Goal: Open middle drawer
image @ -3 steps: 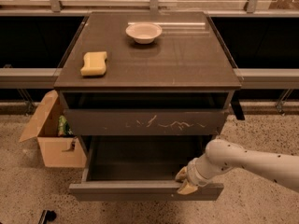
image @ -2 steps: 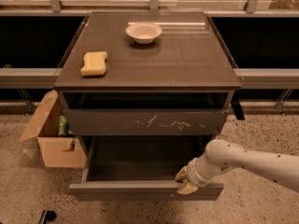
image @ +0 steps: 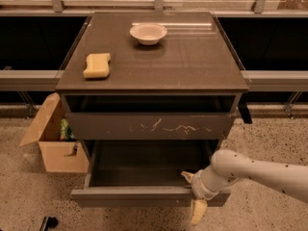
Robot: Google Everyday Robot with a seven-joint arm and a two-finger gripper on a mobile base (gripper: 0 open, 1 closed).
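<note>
Over this last second your gripper (image: 193, 194) has opened wide, letting go of the front edge of the middle drawer (image: 130, 196) at lower right, and the drawer sits pulled well out at bottom centre, so the opening looks essentially done.

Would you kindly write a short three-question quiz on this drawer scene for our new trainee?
1. True or false: the middle drawer is pulled out, with its grey inside showing.
2. What lies on the cabinet top, to the picture's left of the white bowl? A) a yellow sponge B) a cup C) a can
3. Fill in: the open gripper is by the middle drawer's front panel near the picture's ____ end.

Key: 1 true; 2 A; 3 right.
</note>
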